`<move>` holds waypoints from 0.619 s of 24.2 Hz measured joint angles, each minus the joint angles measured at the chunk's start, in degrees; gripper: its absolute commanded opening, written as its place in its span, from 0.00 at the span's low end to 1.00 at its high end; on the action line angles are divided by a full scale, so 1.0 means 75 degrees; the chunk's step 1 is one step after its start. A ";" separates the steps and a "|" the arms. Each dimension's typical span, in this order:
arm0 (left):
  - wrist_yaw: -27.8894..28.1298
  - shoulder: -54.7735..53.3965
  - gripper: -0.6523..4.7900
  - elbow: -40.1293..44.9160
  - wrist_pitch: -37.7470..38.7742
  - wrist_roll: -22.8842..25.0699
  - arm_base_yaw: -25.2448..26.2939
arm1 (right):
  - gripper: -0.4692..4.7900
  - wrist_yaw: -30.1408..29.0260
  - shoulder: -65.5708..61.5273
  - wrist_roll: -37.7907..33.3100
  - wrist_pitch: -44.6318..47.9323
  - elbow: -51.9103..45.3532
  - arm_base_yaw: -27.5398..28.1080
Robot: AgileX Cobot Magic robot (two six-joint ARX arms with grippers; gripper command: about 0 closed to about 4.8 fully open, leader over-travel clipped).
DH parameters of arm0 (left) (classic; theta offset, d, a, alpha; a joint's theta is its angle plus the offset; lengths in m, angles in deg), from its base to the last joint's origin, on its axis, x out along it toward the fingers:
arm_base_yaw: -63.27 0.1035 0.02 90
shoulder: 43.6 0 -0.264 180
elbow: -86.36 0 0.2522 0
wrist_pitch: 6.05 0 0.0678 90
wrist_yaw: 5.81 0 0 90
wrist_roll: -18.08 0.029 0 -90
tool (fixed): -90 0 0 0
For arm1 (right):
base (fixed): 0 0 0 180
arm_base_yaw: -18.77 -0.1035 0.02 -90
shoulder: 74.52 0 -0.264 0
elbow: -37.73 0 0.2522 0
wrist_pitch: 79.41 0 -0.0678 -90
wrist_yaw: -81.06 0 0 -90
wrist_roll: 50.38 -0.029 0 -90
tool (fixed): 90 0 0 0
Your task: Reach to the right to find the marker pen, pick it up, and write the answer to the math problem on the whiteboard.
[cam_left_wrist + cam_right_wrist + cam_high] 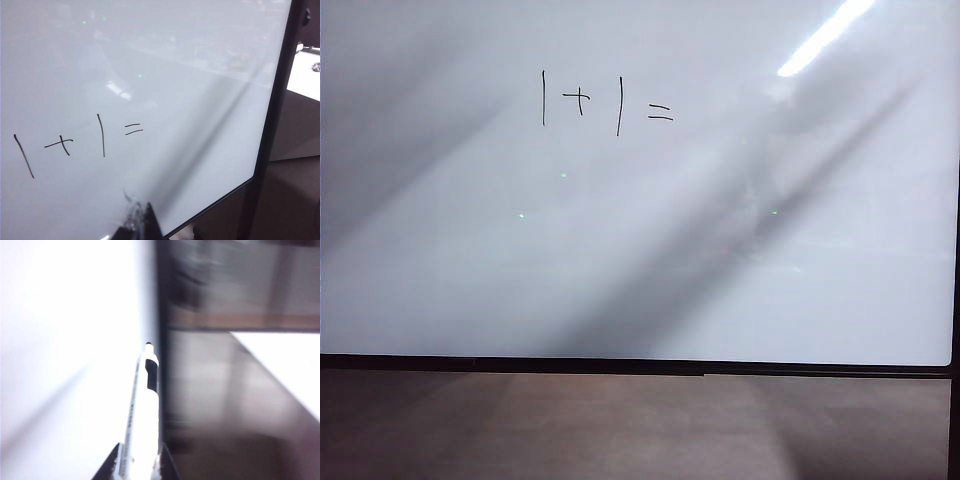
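Slim white marker pen in right end effector, left end effector over glossy whiteboard.

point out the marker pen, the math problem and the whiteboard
marker pen (142, 415): right wrist view, white barrel.
math problem (619, 103): exterior view, second one's stroke.
whiteboard (470, 280): exterior view, bare white surface.

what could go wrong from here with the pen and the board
The right gripper holds the marker pen by its rear end only, so pressing the tip down may tilt or slip it. The space after the math problem is bare, so a misplaced stroke could cross the equals sign. The pen points along the whiteboard edge and could stray off it.
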 measured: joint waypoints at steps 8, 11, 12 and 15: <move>-0.0020 -0.0009 0.11 0.0003 0.0093 0.0000 -0.0006 | 0.08 0.2454 -0.0166 0.0219 -0.0332 0.0364 -0.4581; -0.0015 -0.0023 0.11 0.0003 0.0102 -0.0003 0.0000 | 0.08 0.2862 -0.0860 0.0382 -0.0201 0.0574 -0.5374; -0.0012 -0.0032 0.11 0.0003 0.0096 0.0000 0.0003 | 0.08 0.2873 -0.1218 0.0428 -0.0172 0.0723 -0.5555; 0.0064 -0.0137 0.11 0.0003 0.0108 0.0067 0.0000 | 0.08 0.2894 -0.2253 0.0490 -0.0172 0.1169 -0.5901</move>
